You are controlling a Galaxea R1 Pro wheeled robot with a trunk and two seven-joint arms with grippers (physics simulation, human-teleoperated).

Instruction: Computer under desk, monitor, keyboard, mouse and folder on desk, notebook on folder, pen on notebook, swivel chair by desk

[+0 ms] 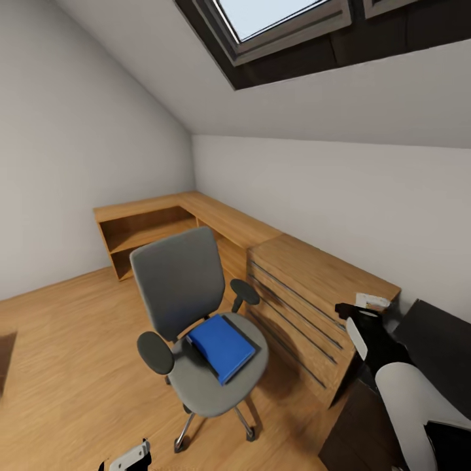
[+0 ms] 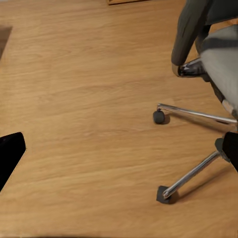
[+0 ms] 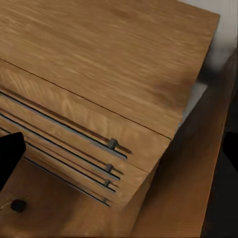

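Right now my head looks down at a gray swivel chair (image 1: pixel 196 327) standing on the wooden floor (image 1: pixel 72 366). A blue folder (image 1: pixel 222 347) lies flat on its seat, between the two armrests. Just beside the chair is a wooden drawer chest (image 1: pixel 314 307), and behind it a long wooden counter (image 1: pixel 196 216) runs into the corner under the slanted wall and a skylight (image 1: pixel 275 19).

My right arm (image 1: pixel 392 366) reaches up near the drawer chest — my right claw is there, but I cannot tell if it is wide or narrow. My left wrist camera looks at the chair's shiny legs and little wheels (image 2: pixel 159 117) on the floor. I cannot tell how my left claw (image 1: pixel 131 456) stands either — just a bit of it peeks in low down
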